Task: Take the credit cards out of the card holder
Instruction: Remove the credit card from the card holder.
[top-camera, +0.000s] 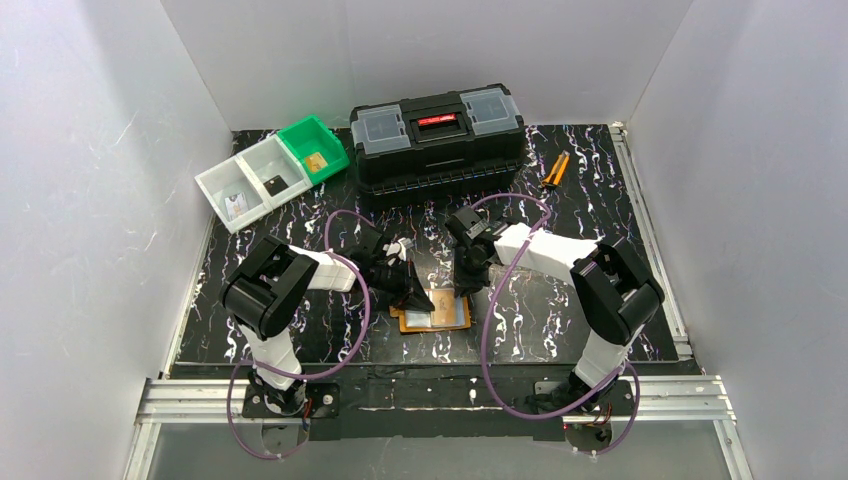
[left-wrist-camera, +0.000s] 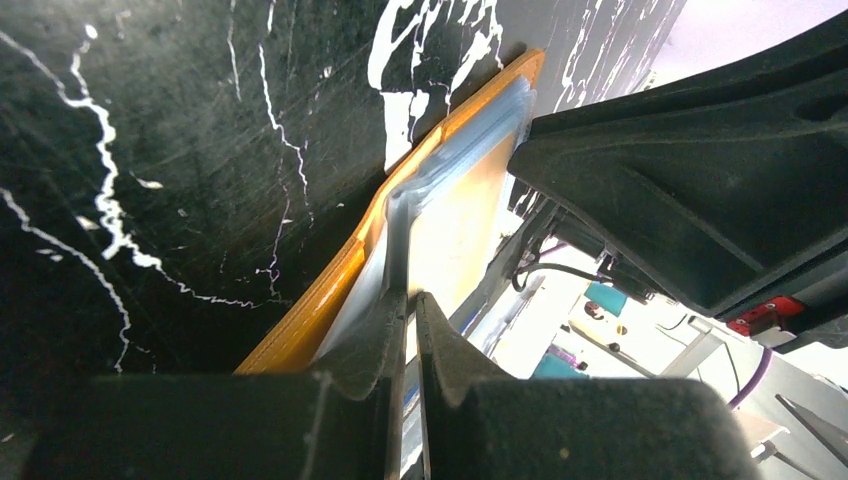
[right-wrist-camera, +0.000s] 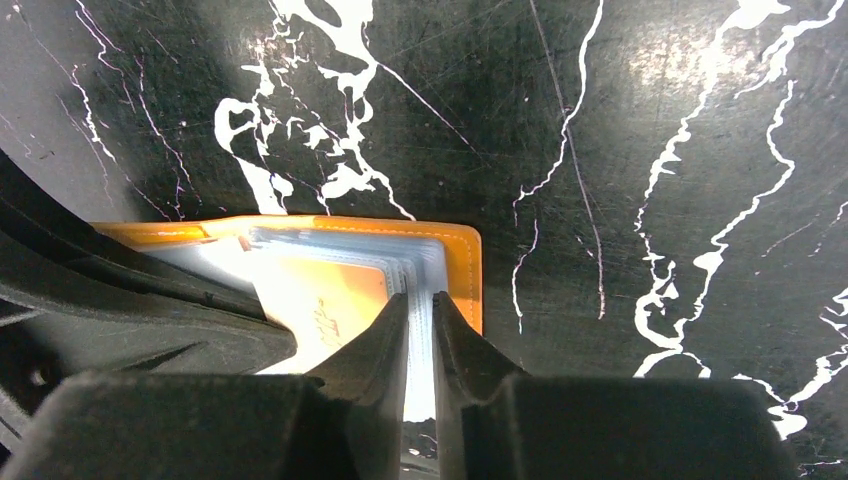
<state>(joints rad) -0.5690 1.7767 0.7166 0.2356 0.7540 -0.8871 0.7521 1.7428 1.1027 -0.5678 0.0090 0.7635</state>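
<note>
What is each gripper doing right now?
Left gripper: closed on a clear pocket of the card holder.
Right gripper: slightly open at the card holder's pocket edge.

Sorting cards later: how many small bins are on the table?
3. A white bin at the far left, a second white bin beside it, then a green bin, next to the black toolbox. None look hidden.

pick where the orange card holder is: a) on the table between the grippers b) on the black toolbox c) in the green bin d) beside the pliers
a, the card holder lies open on the table between the left gripper and right gripper
</note>
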